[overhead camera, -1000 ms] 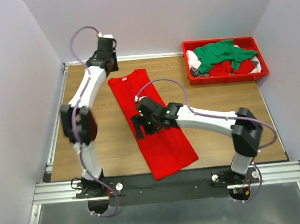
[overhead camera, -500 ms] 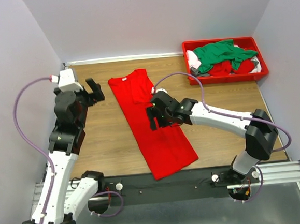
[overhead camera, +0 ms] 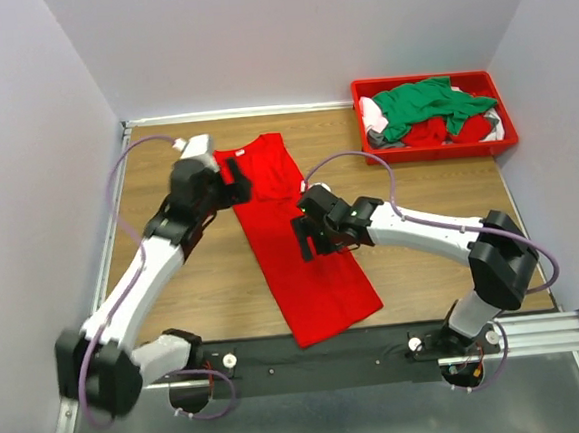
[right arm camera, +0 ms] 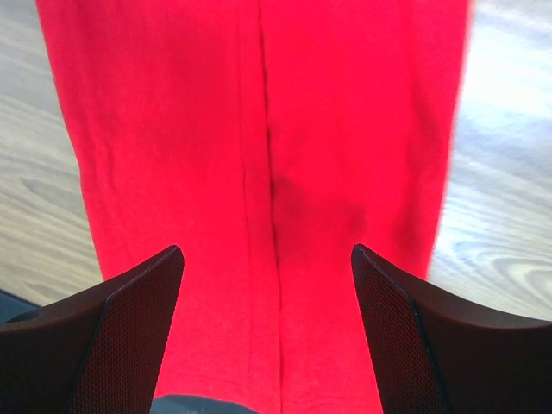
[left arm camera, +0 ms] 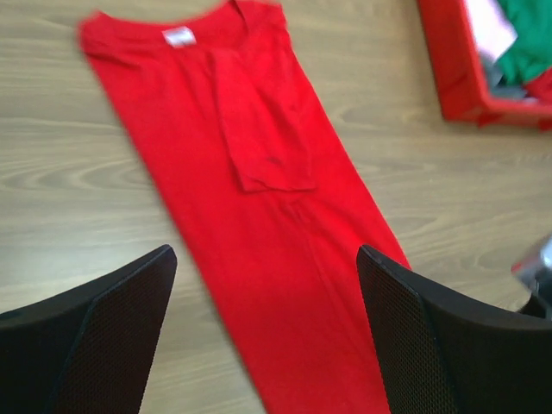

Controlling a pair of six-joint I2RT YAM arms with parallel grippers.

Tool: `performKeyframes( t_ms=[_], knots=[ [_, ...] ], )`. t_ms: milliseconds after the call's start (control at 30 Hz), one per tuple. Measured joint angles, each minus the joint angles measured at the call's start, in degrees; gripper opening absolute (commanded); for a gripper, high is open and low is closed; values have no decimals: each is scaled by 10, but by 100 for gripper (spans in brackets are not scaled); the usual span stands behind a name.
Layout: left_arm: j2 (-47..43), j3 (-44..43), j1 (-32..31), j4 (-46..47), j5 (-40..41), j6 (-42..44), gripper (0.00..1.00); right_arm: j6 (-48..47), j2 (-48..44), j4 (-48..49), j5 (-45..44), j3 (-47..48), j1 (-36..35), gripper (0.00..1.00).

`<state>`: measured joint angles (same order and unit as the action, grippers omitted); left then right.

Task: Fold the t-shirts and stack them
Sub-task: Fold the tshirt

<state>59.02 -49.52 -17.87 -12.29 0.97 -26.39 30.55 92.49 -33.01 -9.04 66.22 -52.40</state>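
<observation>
The left gripper [overhead camera: 235, 181] hangs with its fingers spread wide and nothing between them, over the collar end of a red t-shirt [overhead camera: 309, 275]. The shirt lies folded into a long strip on the counter [overhead camera: 214, 273]. The right gripper [overhead camera: 306, 237], also spread and holding nothing, hovers just above the strip's middle. Well off to its right, a red bin [overhead camera: 435, 152] holds a green t-shirt [overhead camera: 426, 103] tangled with red and white ones.
</observation>
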Motion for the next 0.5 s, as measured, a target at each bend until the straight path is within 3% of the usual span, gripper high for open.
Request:
performKeyframes(
  t_ms=[133,500],
  knots=[
    [178,-82,-43,1,10,-2,93,7,19,2,17,-8,-5,86],
    [505,-305,-50,-46,37,20,84,14,61,5,31,-15,-27,86]
  ],
)
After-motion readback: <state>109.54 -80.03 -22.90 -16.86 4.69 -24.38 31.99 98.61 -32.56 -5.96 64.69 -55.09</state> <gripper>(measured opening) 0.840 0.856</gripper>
